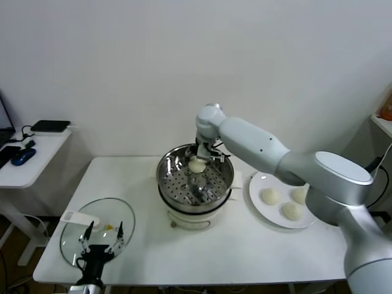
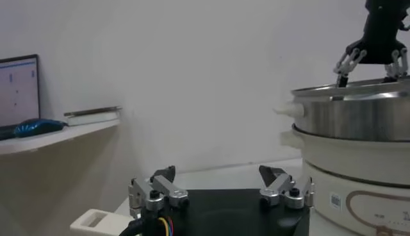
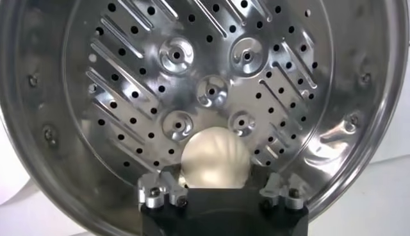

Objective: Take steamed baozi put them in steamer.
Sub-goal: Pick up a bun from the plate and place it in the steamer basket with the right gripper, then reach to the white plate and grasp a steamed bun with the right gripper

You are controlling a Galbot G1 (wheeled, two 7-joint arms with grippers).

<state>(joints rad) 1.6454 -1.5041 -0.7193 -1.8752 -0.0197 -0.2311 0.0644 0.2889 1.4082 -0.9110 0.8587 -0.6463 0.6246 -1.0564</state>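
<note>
One baozi [image 3: 214, 157] lies on the steamer's [image 1: 177, 160] perforated floor, just below the right gripper [image 1: 203, 160], its fingers spread apart; the left gripper [image 2: 221, 190], likewise open, hovers well apart over the tabletop [image 1: 245, 245].

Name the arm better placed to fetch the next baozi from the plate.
The right. Its gripper hangs with open jaws over the steamer, next to the white plate holding three baozi. The left gripper sits by the glass lid, across the table.

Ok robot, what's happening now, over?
Right gripper open above steamer. One baozi inside, three on plate. Left gripper open, idle over glass lid.
</note>
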